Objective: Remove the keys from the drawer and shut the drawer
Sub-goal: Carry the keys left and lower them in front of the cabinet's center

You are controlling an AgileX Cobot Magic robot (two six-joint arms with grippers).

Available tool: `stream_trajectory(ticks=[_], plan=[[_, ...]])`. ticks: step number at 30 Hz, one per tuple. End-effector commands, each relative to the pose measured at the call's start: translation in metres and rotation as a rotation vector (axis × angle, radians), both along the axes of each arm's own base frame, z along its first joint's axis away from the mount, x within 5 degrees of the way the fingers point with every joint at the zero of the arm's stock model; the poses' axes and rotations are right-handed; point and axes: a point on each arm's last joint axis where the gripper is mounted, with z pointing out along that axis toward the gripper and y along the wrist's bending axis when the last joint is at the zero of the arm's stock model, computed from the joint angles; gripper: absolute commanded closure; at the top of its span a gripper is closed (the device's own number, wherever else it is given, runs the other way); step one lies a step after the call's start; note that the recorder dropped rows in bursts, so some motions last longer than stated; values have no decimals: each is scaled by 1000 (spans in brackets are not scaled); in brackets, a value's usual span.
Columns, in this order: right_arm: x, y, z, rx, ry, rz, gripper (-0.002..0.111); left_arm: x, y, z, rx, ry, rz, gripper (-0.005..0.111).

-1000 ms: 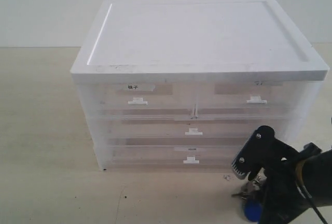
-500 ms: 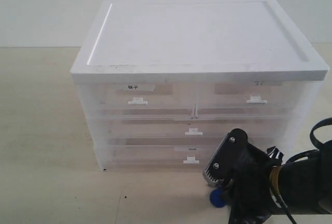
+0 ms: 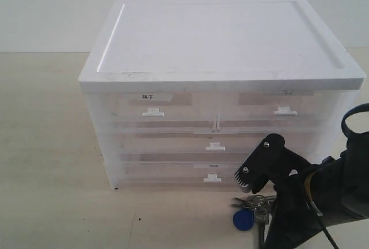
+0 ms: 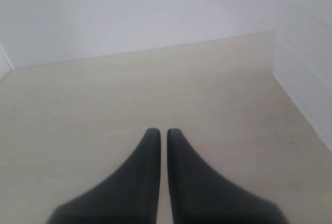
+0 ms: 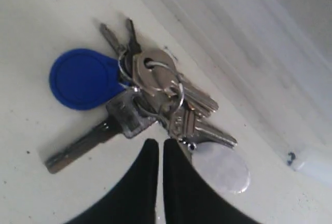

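Observation:
The keys (image 3: pixel 253 207) lie on the table in front of the cabinet, right of its middle: silver keys on a ring, a blue fob (image 5: pixel 83 79) and a round grey tag (image 5: pixel 220 167). My right gripper (image 3: pixel 245 178) hangs just above them, shut and holding nothing; in the right wrist view its tips (image 5: pixel 157 143) sit at the edge of the bunch. The middle drawer (image 3: pixel 173 143), with its white tab handle (image 3: pixel 215 146), sits flush with the other drawer fronts. My left gripper (image 4: pixel 162 131) is shut over bare table and is not seen in the exterior view.
The white-topped cabinet (image 3: pixel 225 41) fills the middle of the exterior view; two half-width drawers are above the middle drawer and a labelled one (image 3: pixel 173 171) below. Its side wall (image 4: pixel 306 79) shows in the left wrist view. A room wall rises behind.
My right gripper swung left with the keys and then back a little; the keys now lie on the table, free of the gripper. The drawers have not moved.

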Motion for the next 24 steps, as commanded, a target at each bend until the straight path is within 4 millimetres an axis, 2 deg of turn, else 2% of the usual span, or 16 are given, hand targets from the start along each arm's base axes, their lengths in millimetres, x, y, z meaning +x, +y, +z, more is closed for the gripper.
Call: stream_trajectory(ticks=[1,6,14,20,24], plan=[[4,8,-9,34,-8,47,108,0,0,0,-12,-4,3,102],[12,25,-21,129,-12,84,108,0,0,0,-12,-4,3,102],[24,44,-10,287,-79,90,108,0,0,0,-12,-4,3,102],[23,39,-9,253,-61,48,108,0,0,0,-12,-4,3,102],[19,26,4,173,-46,-36,108,0,0,0,-12,-4,3,102]])
